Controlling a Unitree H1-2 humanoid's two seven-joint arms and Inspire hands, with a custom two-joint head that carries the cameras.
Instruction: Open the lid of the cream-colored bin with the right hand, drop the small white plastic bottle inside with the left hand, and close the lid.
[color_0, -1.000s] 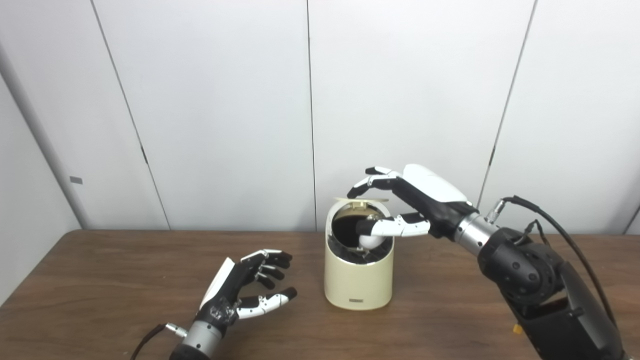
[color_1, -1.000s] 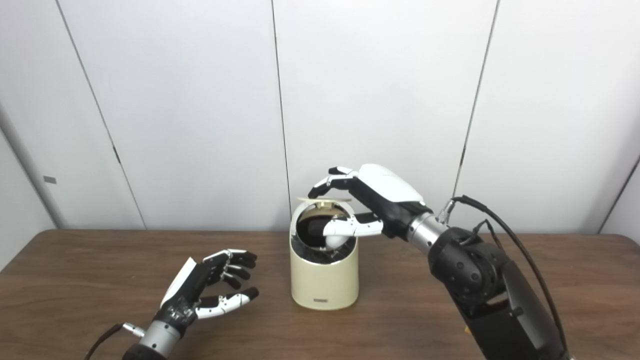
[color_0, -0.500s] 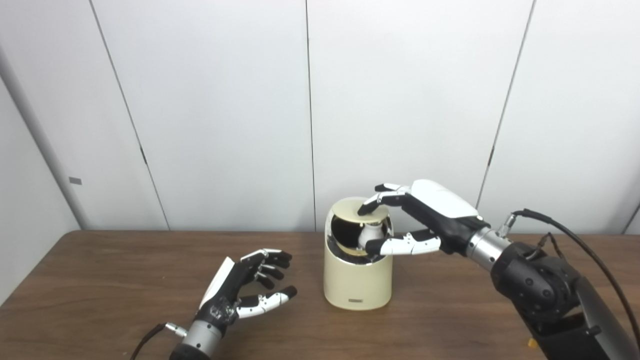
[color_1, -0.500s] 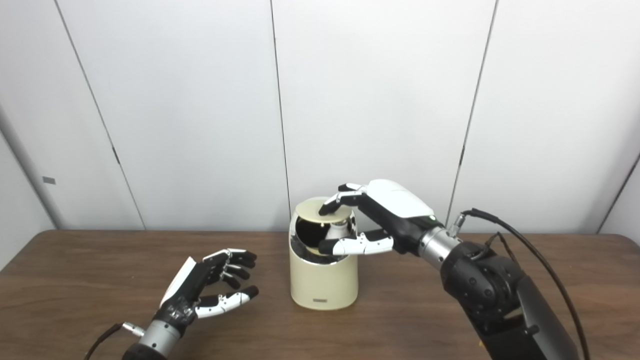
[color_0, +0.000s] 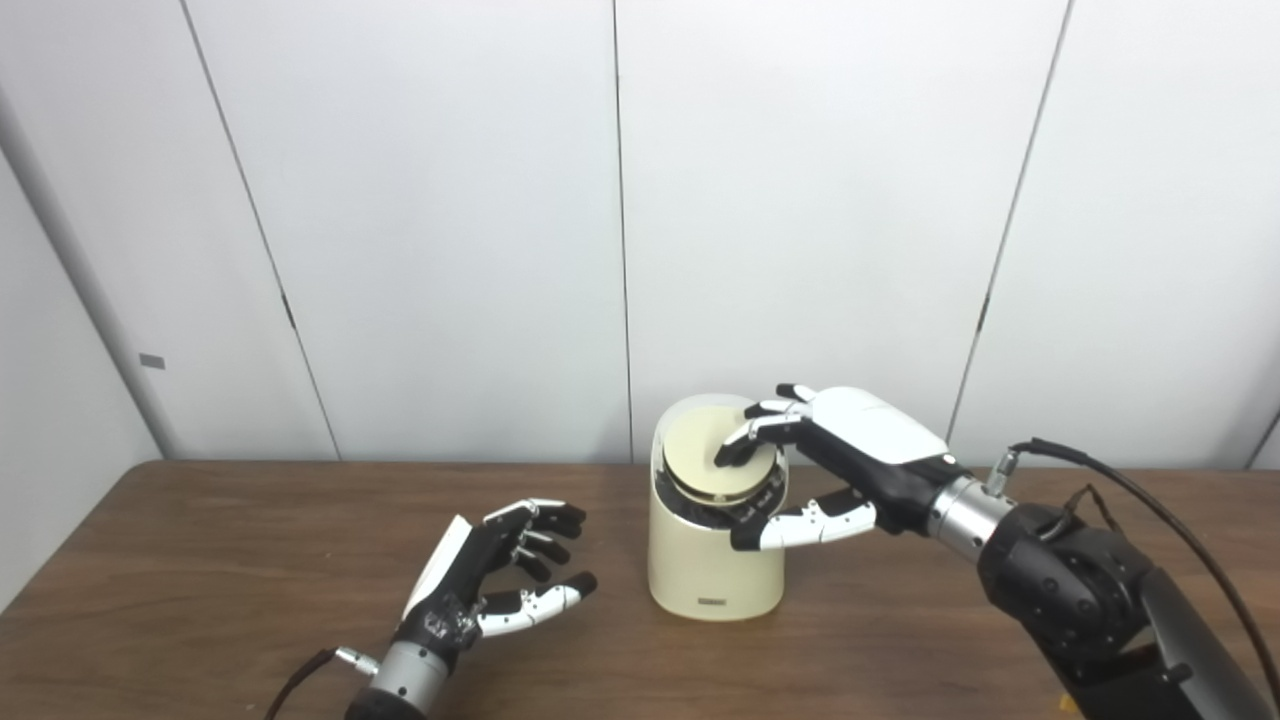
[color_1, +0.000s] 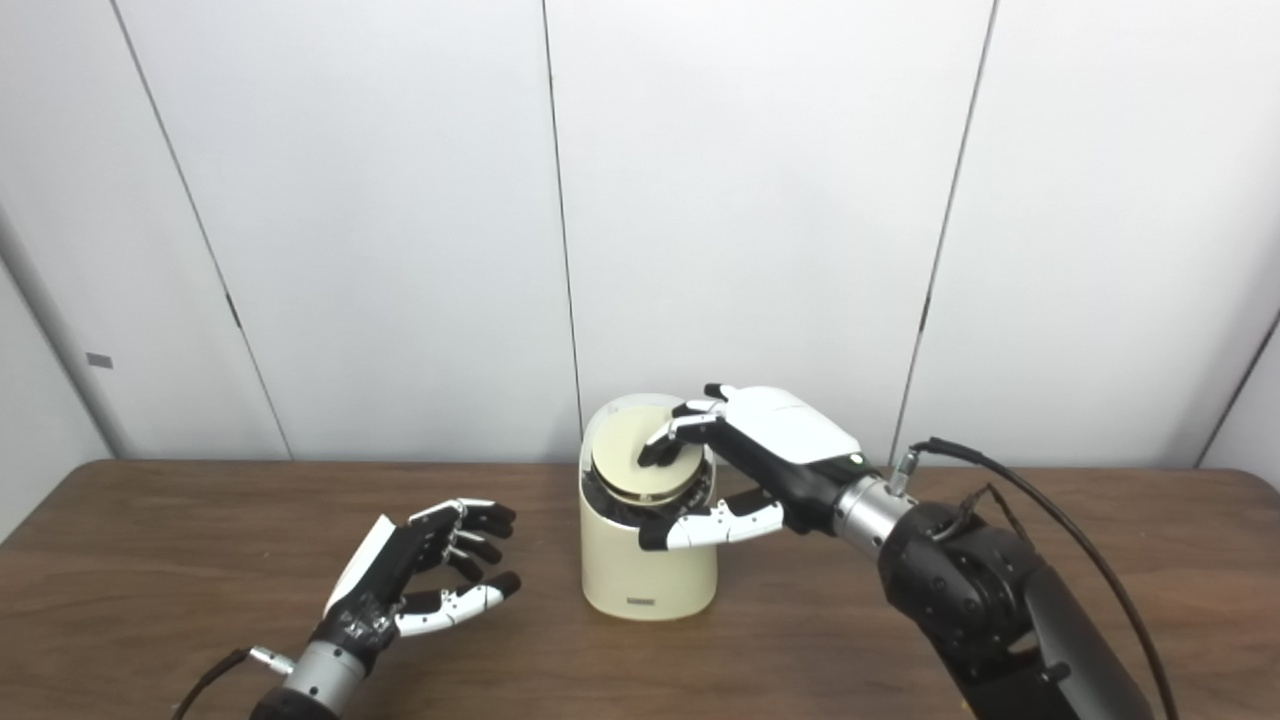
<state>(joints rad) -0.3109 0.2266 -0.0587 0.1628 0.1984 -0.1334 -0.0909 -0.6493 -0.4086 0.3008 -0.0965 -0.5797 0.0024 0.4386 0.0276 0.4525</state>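
— Both hands idle?
— No. My right hand (color_0: 845, 470) presses its fingertips (color_0: 728, 455) on the lid (color_0: 712, 462), gripping nothing; the lid lies down on the bin (color_0: 712, 560). Left hand (color_0: 490, 580) rests open, empty, left of it. Can't see the bottle.

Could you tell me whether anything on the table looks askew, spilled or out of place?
Nothing stands out. The bin stands upright with its lid down, the right hand resting fingertips on it. The left hand lies open beside it.

Smooth, faintly glossy cream plastic bin (color_0: 712, 565) stands on a matt wood-grain table (color_0: 200, 560).
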